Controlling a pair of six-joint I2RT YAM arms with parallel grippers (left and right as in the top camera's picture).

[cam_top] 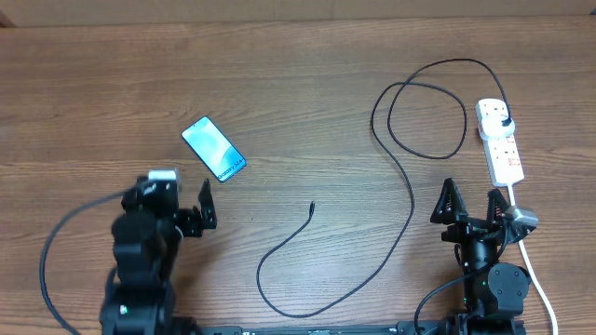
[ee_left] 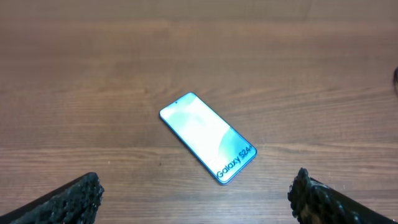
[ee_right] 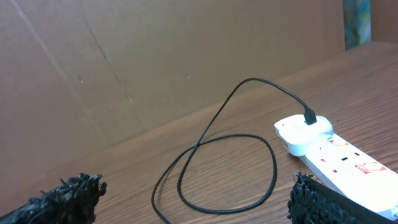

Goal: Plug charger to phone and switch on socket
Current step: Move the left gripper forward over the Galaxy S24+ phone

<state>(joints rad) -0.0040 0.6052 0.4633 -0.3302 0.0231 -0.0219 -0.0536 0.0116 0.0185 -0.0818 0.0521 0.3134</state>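
Jaws on the left arm (cam_top: 140, 244) stand wide apart and empty, and those on the right arm (cam_top: 489, 272) are likewise spread with nothing between them. Both arms sit at the near edge of the wooden bench (cam_top: 93, 93), one toward each near corner. From its black plug in the far end of the socket (cam_top: 500, 141), the charger (cam_top: 411, 207) loops toward the far edge, then curves down across the middle of the bench. That white socket lies close to the right edge, just beyond the right jaws. Left of centre, the phone (cam_top: 213, 149) lies flat and diagonal, screen lit, near the left jaws. Well apart from the phone, the connector tip (cam_top: 312, 206) rests loose mid-bench.
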